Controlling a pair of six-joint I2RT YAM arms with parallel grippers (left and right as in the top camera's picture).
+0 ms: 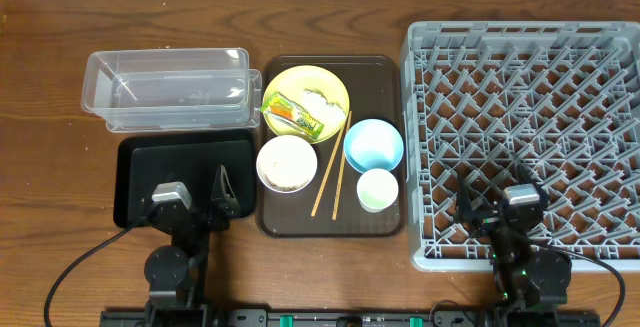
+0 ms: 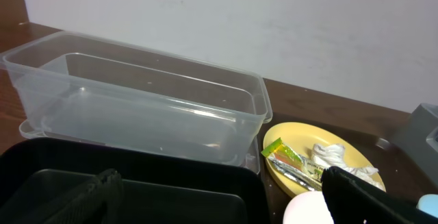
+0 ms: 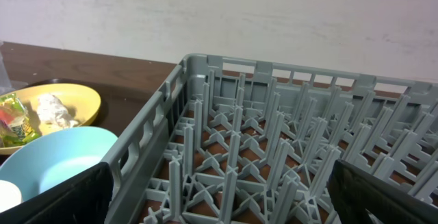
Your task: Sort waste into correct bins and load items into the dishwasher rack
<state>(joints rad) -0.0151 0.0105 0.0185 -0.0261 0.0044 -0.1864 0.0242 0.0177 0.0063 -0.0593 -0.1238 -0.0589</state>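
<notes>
Soft, even indoor light; shadows faint.
Mild glints on the clear tub [image 1: 167, 89]; wrist views look softer, the near white bowl [image 2: 305, 210] blurred.

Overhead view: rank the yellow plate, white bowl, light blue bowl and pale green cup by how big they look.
1. Yellow plate, widest of the four.
2. White bowl and light blue bowl: they look about the same width, so I won't rank them.
3. Pale green cup, clearly smallest.

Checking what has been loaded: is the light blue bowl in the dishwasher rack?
No, the light blue bowl sits on the brown serving tray, just left of the dishwasher rack.
</notes>
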